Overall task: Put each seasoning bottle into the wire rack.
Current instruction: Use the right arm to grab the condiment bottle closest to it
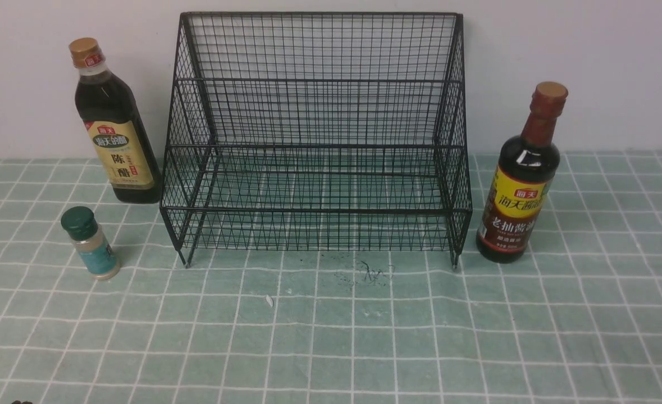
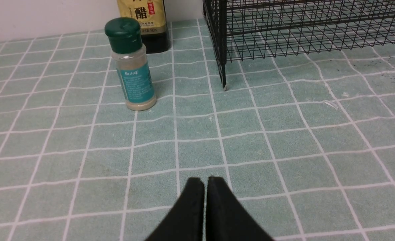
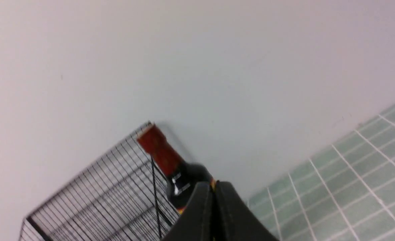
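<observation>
Wire rack (image 1: 315, 147), stiff black mesh, stands empty on the cloth-covered worktop (image 1: 331, 348). Tall glass vinegar bottle (image 1: 116, 134) and small plastic green-capped shaker (image 1: 90, 242) stand upright at its left, soy sauce bottle (image 1: 520, 185) at its right. Left claw (image 2: 205, 183), pinched closed, has the shaker ahead; right claw (image 3: 214, 189), also closed, points at that bottle's shoulder.
</observation>
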